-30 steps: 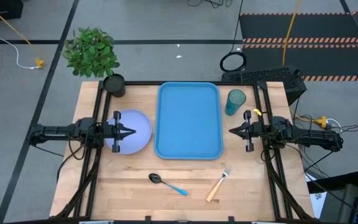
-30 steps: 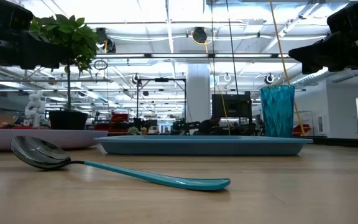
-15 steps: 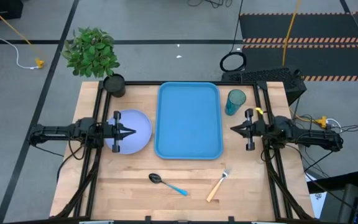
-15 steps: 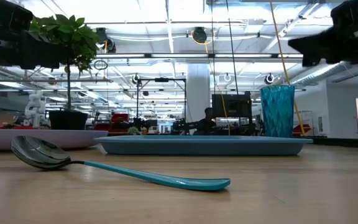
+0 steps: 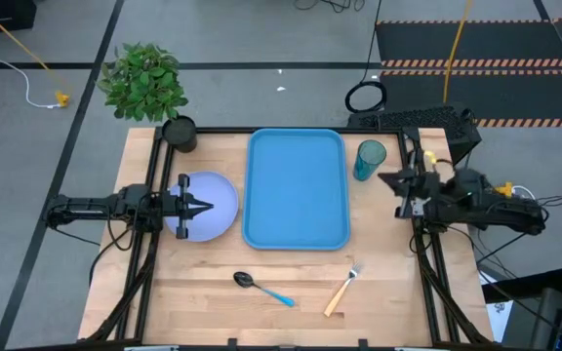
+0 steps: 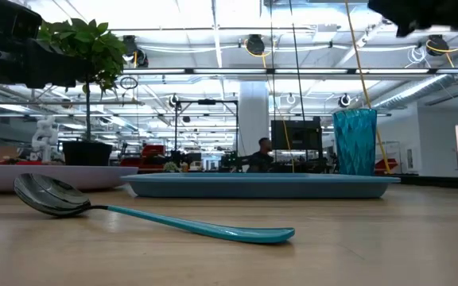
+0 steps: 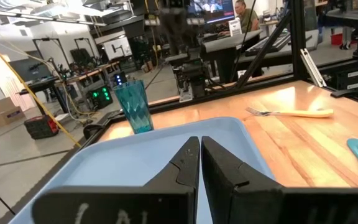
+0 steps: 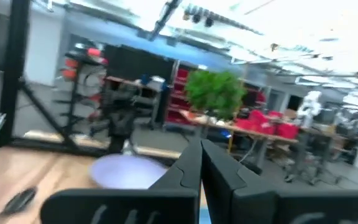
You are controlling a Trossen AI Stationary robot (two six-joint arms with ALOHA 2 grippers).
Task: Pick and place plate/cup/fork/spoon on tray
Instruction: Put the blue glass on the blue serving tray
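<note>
The blue tray [image 5: 297, 190] lies in the middle of the table. The lavender plate [image 5: 215, 200] lies flat to the left of it. The teal cup [image 5: 369, 159] stands upright by the tray's far right corner. The blue-handled spoon [image 5: 261, 288] and the orange-handled fork [image 5: 342, 290] lie near the table's front edge. My left gripper [image 5: 209, 206] is shut and empty, hovering over the plate. My right gripper [image 5: 381, 179] is shut and empty, raised high to the right of the tray and just on the near side of the cup.
A black pot [image 5: 180, 133] with a green plant [image 5: 144, 80] stands at the table's far left corner. Bare wood shows between the tray and the cutlery. Black frame rails [image 5: 427, 263] run along the table's left and right sides.
My right gripper has risen and gone toward the table's far edge and a little to the right, nearer the cup, staying shut. In the low view it has climbed to the picture's top.
</note>
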